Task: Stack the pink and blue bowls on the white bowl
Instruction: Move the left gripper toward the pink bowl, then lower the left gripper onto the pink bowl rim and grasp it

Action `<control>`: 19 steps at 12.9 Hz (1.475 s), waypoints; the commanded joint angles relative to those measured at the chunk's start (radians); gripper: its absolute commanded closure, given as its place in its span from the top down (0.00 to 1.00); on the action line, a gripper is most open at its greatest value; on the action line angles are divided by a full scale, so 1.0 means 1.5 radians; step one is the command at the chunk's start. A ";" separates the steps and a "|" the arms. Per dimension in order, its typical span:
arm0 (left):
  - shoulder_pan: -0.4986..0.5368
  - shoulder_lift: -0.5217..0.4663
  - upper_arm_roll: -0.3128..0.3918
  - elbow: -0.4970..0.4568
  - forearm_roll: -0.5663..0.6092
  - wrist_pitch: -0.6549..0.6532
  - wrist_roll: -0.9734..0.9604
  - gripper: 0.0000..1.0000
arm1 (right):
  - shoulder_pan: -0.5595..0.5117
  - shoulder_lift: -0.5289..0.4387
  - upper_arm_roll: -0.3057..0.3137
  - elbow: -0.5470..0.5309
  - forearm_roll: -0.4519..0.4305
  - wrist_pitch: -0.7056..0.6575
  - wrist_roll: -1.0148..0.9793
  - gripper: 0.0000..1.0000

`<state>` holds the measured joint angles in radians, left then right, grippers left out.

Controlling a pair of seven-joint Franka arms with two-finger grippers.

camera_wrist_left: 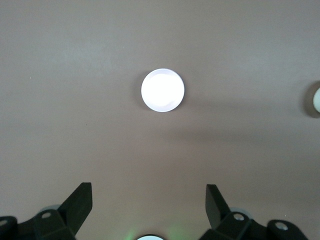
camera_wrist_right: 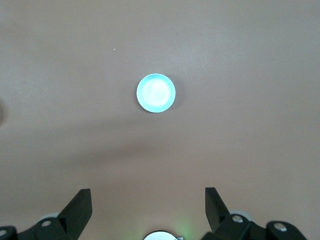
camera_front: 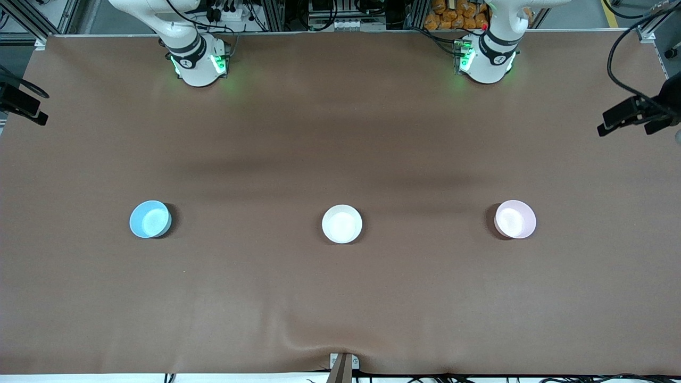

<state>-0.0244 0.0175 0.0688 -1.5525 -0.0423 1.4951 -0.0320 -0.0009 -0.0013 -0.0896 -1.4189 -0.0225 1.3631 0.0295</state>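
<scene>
Three bowls stand in a row on the brown table. The light blue bowl (camera_front: 150,218) is toward the right arm's end, the white bowl (camera_front: 342,224) in the middle, and the pale pink bowl (camera_front: 515,218) toward the left arm's end. My left gripper (camera_wrist_left: 149,192) is open and empty, high over the table, with the pink bowl (camera_wrist_left: 162,90) far below it, looking washed-out white. The white bowl (camera_wrist_left: 315,99) shows at that view's edge. My right gripper (camera_wrist_right: 148,196) is open and empty, high over the table, with the blue bowl (camera_wrist_right: 156,93) far below it. Both grippers show at the side edges of the front view.
The arm bases (camera_front: 198,64) (camera_front: 487,58) stand at the table's edge farthest from the front camera. Black grippers reach in at both ends. A small bracket (camera_front: 343,364) sits at the nearest edge, where the brown cover wrinkles.
</scene>
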 commanded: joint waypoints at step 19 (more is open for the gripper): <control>0.046 0.361 -0.009 -0.051 -0.032 0.384 0.095 0.99 | 0.007 0.007 -0.011 0.003 -0.048 -0.012 0.008 1.00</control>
<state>0.0449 0.5611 0.0567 -1.5788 -0.0668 2.0244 0.1111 0.0042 0.0006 -0.1065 -1.4201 -0.0599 1.3333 0.0306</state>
